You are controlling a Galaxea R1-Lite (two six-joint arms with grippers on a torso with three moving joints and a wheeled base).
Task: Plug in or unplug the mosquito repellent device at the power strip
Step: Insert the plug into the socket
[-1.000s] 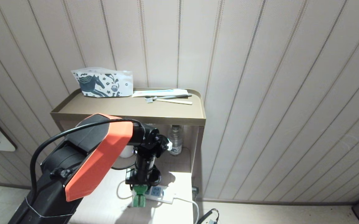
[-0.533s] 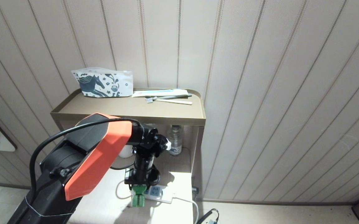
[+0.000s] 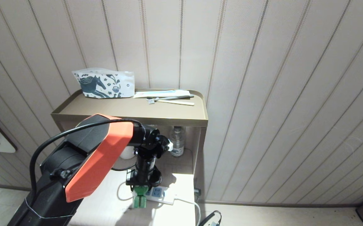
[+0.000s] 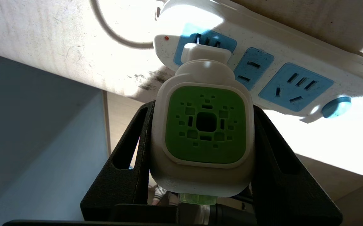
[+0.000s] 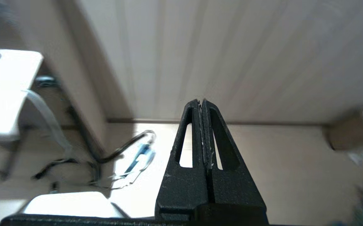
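Two arms share the job unevenly: the left gripper (image 4: 201, 131) clamps the mosquito repellent device (image 4: 204, 125), seated in the end socket of the power strip (image 4: 263, 67) on the white table (image 3: 106, 201), unmoved over the last second, so neither seating nor pulling advances; the right gripper (image 5: 201, 105), fingers pressed together, idles off beside.
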